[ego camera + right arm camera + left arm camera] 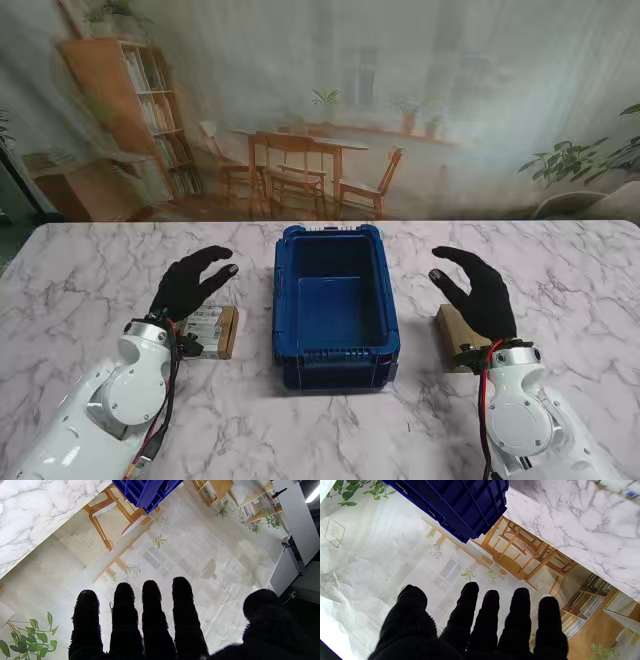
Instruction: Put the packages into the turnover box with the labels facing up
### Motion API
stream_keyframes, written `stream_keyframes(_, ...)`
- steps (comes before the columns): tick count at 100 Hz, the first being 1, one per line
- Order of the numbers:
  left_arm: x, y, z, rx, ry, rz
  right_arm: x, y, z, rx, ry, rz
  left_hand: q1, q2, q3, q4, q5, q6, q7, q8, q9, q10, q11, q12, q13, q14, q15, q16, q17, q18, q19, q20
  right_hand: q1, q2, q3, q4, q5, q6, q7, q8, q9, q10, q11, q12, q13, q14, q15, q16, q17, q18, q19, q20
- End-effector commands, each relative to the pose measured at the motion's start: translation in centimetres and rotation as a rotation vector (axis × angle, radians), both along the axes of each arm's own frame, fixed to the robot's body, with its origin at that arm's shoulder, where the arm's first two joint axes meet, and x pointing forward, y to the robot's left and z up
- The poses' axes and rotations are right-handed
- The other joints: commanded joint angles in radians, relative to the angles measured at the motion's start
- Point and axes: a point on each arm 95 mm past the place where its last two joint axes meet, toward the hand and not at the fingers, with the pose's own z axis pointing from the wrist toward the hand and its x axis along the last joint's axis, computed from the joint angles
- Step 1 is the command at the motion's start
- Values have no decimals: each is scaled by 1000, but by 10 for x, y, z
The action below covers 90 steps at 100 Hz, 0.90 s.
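Packages: two, both on the table, none in the box. Left package [213, 331] lies flat close to the box's left side, white label up, long axis roughly left-right, its left end hidden under the left hand's wrist. Right package [455, 336] sits near the box's right wall, plain brown side showing, no label visible, long axis seems to run nearer-to-farther from me, mostly covered by the right hand. One blue box [334, 303] at table centre, long axis running away from me, open top, nothing inside. Left hand [190, 283] hovers over the left package, fingers spread and slightly curled, holding nothing; wrist view shows its fingers [485, 620] apart with the box corner [470, 507] and marble table [582, 525] beyond. Right hand [478, 288] hovers over the right package, fingers extended, thumb apart, gripping nothing; its wrist view shows four fingers [152, 615] straight, box [147, 490] beyond.
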Motion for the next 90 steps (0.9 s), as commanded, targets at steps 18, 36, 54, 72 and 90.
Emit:
stream_keyframes(18, -2, 0, -1, -2, 4, -11, -2, -1, -2, -2, -6, 1, 19, 42, -14, 3, 25, 1, 9, 13, 23, -1, 10, 13, -5, -3, -2, 9, -10, 6, -13, 2, 7, -6, 12, 18, 20, -8, -5, 9, -29, 4, 14, 9, 7, 4, 4, 16, -7, 2, 9, 15)
stream_keyframes(36, -3, 0, -1, -1, 8, -5, -1, -2, -3, 2, -4, -3, 20, 41, -14, 3, 25, 1, 9, 13, 21, -2, 10, 13, -6, -4, -2, 9, -10, 6, -14, 2, 8, -6, 13, 18, 19, -7, -5, 9, -30, 2, 14, 10, 5, 4, 4, 16, -8, 1, 9, 15)
stream_keyframes(54, -5, 1, 1, 7, -4, -5, -3, -2, -1, 8, -14, 5, 19, 41, -14, 3, 25, 0, 9, 14, 19, -1, 9, 12, -6, -5, -3, 9, -8, 4, -13, 2, 7, -7, 12, 18, 20, -7, -5, 9, -29, 3, 14, 10, 7, 4, 4, 16, -7, 1, 9, 15)
stream_keyframes(72, -6, 5, 2, 5, 6, 8, -5, -1, 0, 7, -23, 14, 20, 40, -14, 3, 23, 5, 5, 11, 13, 5, 2, 8, -19, 1, -11, 5, -17, 5, -22, -2, 7, -6, 13, 18, 19, -7, -6, 9, -30, 4, 13, 9, 6, 4, 4, 16, -8, 1, 9, 15)
stream_keyframes(90, -5, 6, -2, 42, 46, 22, -10, 2, 0, 9, -27, 32, -23, 62, -21, -5, -25, -11, -31, -6, -76, 7, -45, -14, -72, -4, -42, -13, -26, 39, -57, -15, 7, -7, 14, 18, 21, -9, -6, 9, -27, 2, 13, 9, 8, 5, 4, 16, -6, 1, 9, 16)
